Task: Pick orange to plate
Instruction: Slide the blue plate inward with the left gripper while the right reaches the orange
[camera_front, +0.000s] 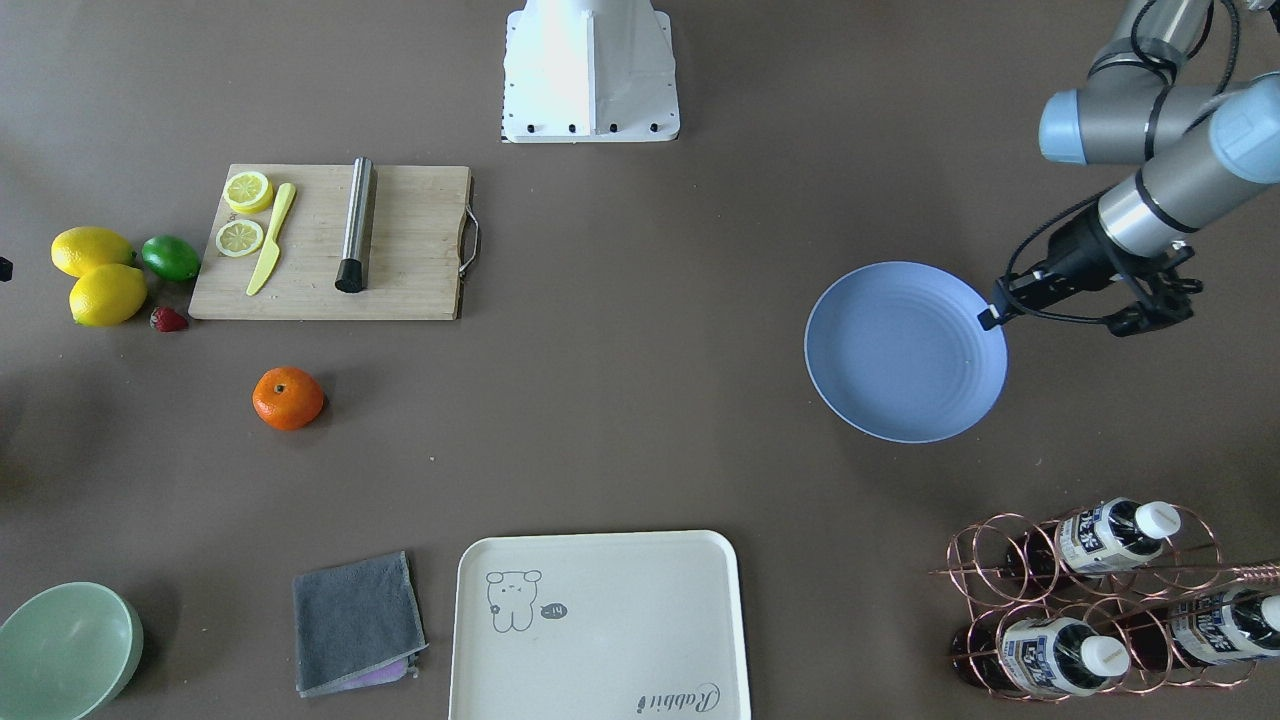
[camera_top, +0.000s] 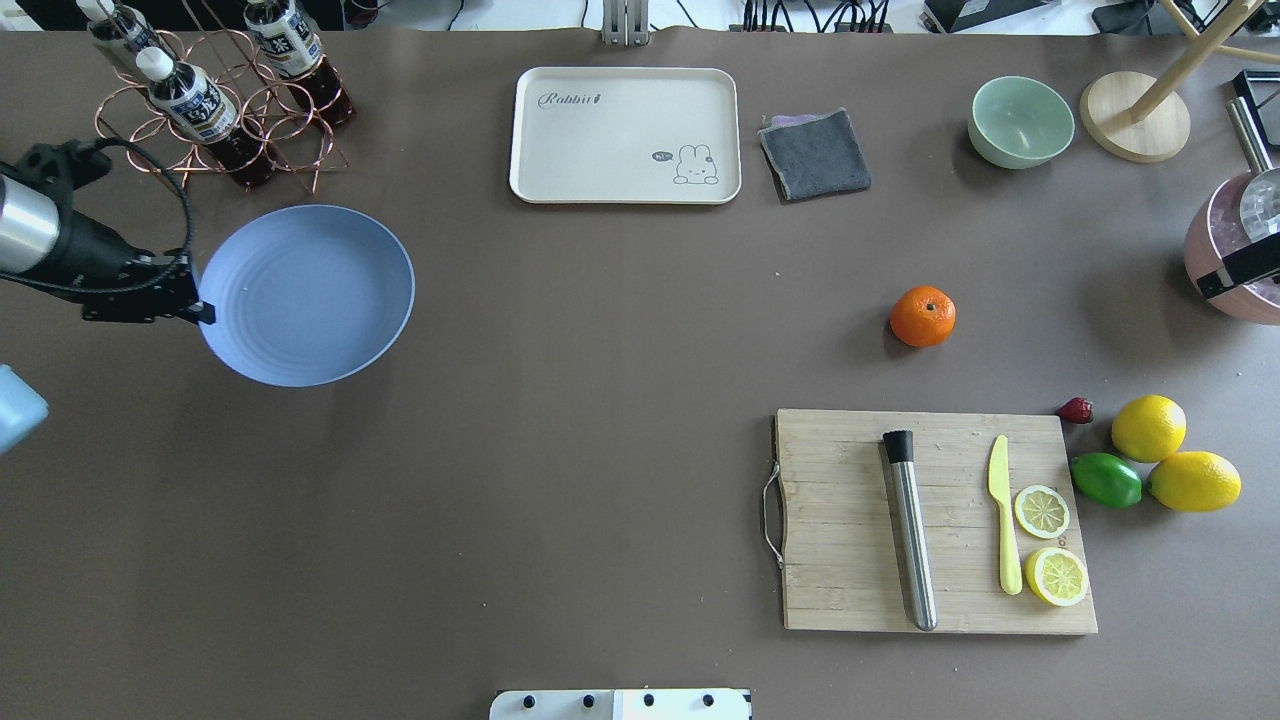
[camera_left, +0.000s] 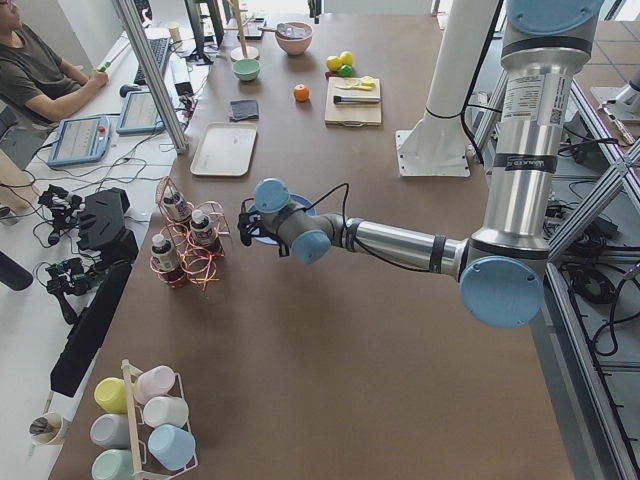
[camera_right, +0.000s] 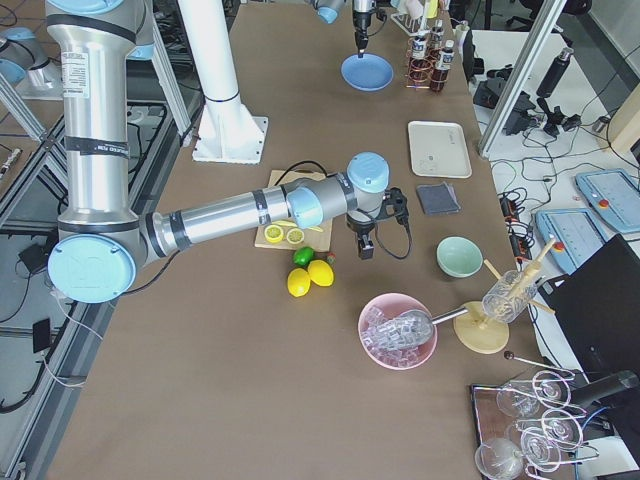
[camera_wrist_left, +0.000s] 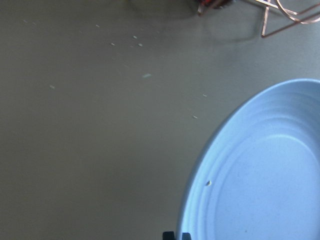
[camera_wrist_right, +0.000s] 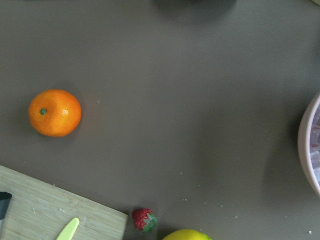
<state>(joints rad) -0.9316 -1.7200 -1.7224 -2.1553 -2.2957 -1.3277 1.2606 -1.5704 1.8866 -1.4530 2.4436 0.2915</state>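
Note:
The orange (camera_top: 922, 316) rests alone on the brown table, beyond the cutting board; it also shows at the left of the right wrist view as the orange (camera_wrist_right: 54, 112). Far off at the table's left end the blue plate (camera_top: 310, 295) is held up in the air. My left gripper (camera_top: 204, 313) sits at the plate's left rim, shut on the rim; its fingertips (camera_wrist_left: 169, 235) straddle the plate (camera_wrist_left: 260, 175). My right gripper (camera_right: 365, 248) hangs over the table near the orange and the lemons; it is open.
A wooden cutting board (camera_top: 850, 450) carries a steel tube, a yellow knife and lemon slices. Two lemons (camera_top: 1148, 427), a lime (camera_top: 1106, 480) and a strawberry (camera_top: 1076, 410) lie beside it. Cream tray (camera_top: 560, 170), grey cloth (camera_top: 815, 153), green bowl (camera_top: 1020, 120), pink bowl (camera_top: 1215, 250), bottle rack (camera_top: 215, 110).

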